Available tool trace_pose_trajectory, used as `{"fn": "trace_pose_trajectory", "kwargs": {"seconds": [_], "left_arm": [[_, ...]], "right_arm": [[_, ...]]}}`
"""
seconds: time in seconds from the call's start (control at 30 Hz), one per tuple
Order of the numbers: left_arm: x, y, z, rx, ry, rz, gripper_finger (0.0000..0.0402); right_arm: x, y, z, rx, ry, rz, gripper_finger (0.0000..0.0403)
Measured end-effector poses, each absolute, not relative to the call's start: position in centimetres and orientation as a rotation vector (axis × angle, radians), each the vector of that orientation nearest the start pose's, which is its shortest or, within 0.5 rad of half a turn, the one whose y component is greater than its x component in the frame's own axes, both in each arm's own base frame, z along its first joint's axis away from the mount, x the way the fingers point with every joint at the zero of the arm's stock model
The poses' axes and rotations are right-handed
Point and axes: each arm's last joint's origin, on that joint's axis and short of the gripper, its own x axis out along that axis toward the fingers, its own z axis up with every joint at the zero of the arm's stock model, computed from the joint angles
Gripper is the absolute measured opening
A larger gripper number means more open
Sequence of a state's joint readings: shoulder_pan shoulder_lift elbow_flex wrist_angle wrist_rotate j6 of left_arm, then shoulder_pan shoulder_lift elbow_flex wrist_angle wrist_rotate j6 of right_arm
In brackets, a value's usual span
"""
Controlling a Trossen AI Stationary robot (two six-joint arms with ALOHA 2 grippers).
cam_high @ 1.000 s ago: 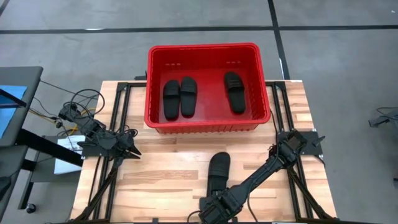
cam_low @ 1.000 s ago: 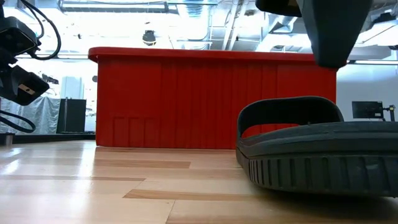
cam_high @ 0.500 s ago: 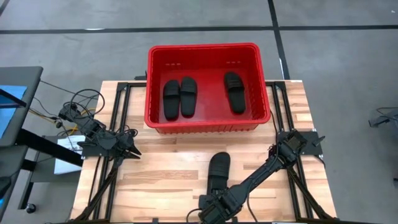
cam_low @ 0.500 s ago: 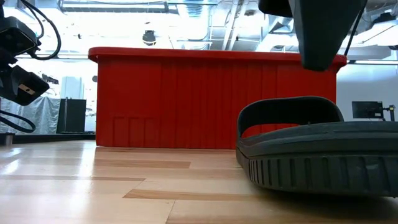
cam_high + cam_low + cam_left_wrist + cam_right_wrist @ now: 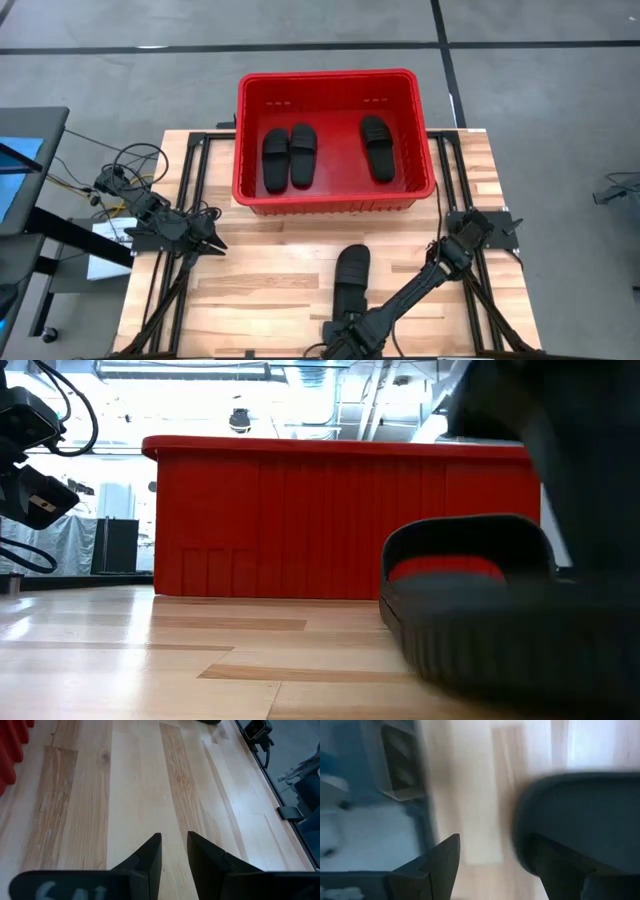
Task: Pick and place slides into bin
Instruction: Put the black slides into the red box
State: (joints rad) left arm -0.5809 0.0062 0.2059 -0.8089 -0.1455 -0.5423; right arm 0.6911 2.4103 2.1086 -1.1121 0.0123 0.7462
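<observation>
Right gripper dropped lower at 6 o'clock, fingers spread beside last slide; grasp looks imminent. Left gripper idle, 9 o'clock, fingers narrowly apart. Bin holds three.

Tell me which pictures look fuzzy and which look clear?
Right wrist view: smeared all over, the slide on the table only a dark blur. Low view: a blurry dark shape covers the right side, but the bin is clear. High view and left wrist view: clear, wood grain showing.
</observation>
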Motion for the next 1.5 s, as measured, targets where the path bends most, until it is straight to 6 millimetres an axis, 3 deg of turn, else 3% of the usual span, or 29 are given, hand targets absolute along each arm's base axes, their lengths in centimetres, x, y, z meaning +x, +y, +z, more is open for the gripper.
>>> {"fn": "trace_pose_trajectory", "kwargs": {"seconds": [0.33,0.87,1.07,1.33,1.5], "left_arm": [[5.5,-3.1,15.7,-0.301,0.668,-0.254,0.0081],[5.5,-3.1,15.7,-0.301,0.668,-0.254,0.0081],[5.5,-3.1,15.7,-0.302,0.668,-0.254,0.0081],[5.5,-3.1,15.7,-0.301,0.668,-0.254,0.0081],[5.5,-3.1,15.7,-0.301,0.668,-0.254,0.0081]], "right_arm": [[36.7,31.6,13.8,0.045,1.498,-0.023,0.0234],[37.8,30.2,13.6,0.049,1.440,-0.150,0.0227],[38.1,29.4,13.2,0.030,1.446,-0.186,0.0171],[38.3,29.4,12.2,0.054,1.479,-0.194,0.0023],[38.2,29.8,12.2,0.123,1.487,-0.218,0.0012]]}}
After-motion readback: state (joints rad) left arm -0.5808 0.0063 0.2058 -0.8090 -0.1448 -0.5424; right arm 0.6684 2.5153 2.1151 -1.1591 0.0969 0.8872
